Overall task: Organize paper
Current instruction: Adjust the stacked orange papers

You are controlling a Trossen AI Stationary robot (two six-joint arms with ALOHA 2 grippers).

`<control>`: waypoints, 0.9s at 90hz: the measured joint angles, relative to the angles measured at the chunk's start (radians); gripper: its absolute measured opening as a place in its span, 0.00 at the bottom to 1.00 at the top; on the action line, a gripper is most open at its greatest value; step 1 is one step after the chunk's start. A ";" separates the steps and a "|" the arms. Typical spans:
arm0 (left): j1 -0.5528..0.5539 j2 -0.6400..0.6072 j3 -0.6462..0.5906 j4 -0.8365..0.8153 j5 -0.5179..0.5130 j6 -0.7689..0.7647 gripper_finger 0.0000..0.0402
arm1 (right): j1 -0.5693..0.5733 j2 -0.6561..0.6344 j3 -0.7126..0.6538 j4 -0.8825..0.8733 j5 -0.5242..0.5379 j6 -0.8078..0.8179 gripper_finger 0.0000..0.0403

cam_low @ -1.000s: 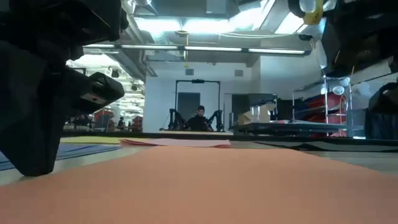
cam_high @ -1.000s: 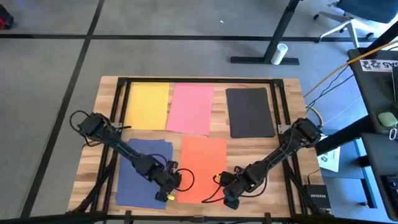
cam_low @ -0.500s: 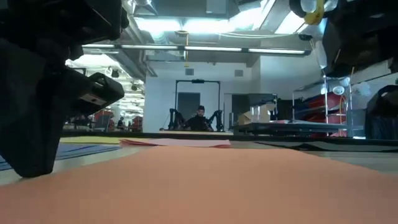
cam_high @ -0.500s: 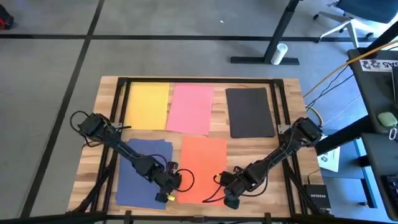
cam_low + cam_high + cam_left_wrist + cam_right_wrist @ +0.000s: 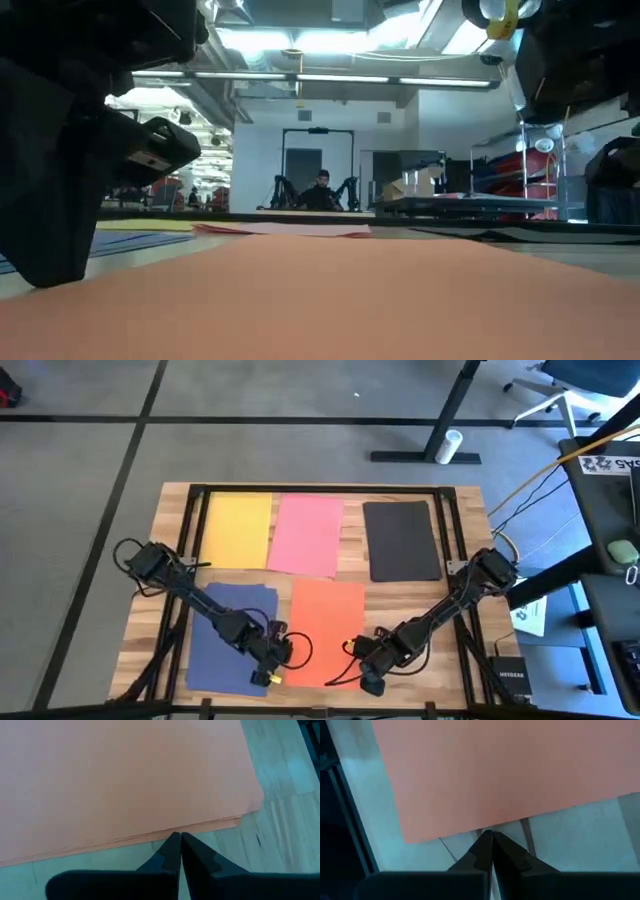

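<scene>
Overhead, five sheets, wrist views alone show left pincer [image 5: 177, 840], right pincer [image 5: 490, 837] clenched at orange sheet [image 5: 325, 632] edges

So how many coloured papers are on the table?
5. Far row: yellow sheet at the left, pink sheet in the middle, black sheet at the right. Near row: navy sheet, partly under the left arm, and orange sheet beside it.

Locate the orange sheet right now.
In the high view the orange sheet lies on the table's near half, right of the navy sheet and below the pink sheet, with the left claw and right claw at its near corners.
</scene>
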 joint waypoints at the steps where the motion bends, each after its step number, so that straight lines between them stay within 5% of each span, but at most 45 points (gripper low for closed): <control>1: 0.000 0.000 0.000 0.001 0.000 0.000 0.00 | 0.000 0.000 0.000 0.001 0.000 0.000 0.00; 81: 0.000 -0.001 0.000 0.030 -0.001 0.001 0.00 | 0.000 0.001 0.000 0.008 0.007 -0.001 0.00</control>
